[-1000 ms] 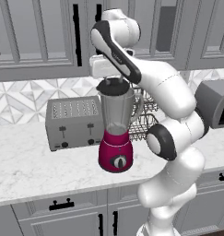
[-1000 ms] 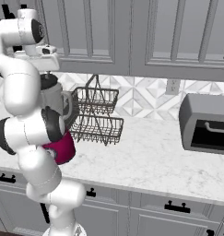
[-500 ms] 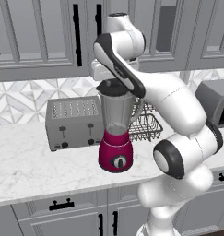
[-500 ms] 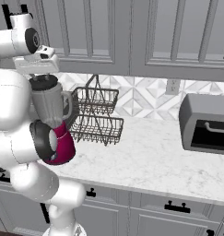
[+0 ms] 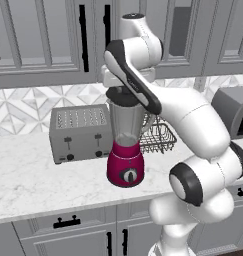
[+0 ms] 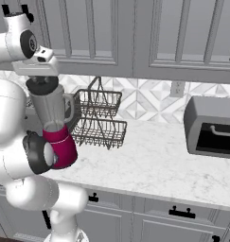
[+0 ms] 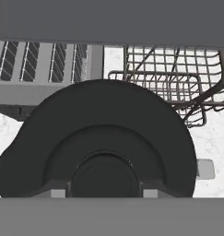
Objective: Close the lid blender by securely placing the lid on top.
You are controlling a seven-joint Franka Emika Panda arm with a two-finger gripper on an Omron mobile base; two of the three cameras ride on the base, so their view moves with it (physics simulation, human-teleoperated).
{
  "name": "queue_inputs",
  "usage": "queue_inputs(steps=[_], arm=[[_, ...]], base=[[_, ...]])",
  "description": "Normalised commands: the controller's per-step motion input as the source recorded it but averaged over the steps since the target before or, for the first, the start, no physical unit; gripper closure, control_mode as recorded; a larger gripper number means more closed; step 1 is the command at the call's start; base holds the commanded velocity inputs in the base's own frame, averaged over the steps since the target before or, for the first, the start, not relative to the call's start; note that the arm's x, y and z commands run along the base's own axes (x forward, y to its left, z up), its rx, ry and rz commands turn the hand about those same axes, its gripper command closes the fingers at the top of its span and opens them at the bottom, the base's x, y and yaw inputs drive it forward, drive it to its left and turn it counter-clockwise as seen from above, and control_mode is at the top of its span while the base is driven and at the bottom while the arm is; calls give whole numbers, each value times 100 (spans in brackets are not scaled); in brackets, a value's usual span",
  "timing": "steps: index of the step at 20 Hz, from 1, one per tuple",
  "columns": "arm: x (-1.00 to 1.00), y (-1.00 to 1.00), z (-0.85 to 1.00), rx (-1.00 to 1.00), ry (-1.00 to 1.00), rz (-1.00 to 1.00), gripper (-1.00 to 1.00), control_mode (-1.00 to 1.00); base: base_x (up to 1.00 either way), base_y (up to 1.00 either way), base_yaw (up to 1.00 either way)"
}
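Where the clear tapered blender [image 5: 125, 145] ends, the round dark lid [image 7: 104, 138] sits.

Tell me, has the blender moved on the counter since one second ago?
No. The blender stands beside the toaster, as before.

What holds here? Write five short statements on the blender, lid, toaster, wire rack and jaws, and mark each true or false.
1. The lid sits at the top of the blender jar. True.
2. The toaster stands on the side of the blender away from the wire rack. True.
3. The blender base is blue. False: it is magenta-red.
4. The wire rack holds plates. False: it is bare.
5. The jaws of the gripper stand wide open, clear of the lid. False: they are shut on its raised centre.
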Motion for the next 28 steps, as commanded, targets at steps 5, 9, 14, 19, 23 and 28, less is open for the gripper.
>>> queue_inputs(steps=[5, 9, 14, 19, 23, 28], arm=[[-20, -1, 1, 0, 15, -5, 100, -100], [-9, 0, 0, 0, 23, -5, 100, -100], [-13, 0, 25, 0, 23, -4, 100, -100], [-33, 0, 29, 0, 16, 0, 100, -100], [-30, 0, -3, 0, 19, 0, 100, -100], [-2, -12, -29, 0, 6, 0, 100, -100]], base=[[0, 0, 0], [0, 0, 0], [0, 0, 0], [0, 0, 0], [0, 0, 0], [0, 0, 0]])
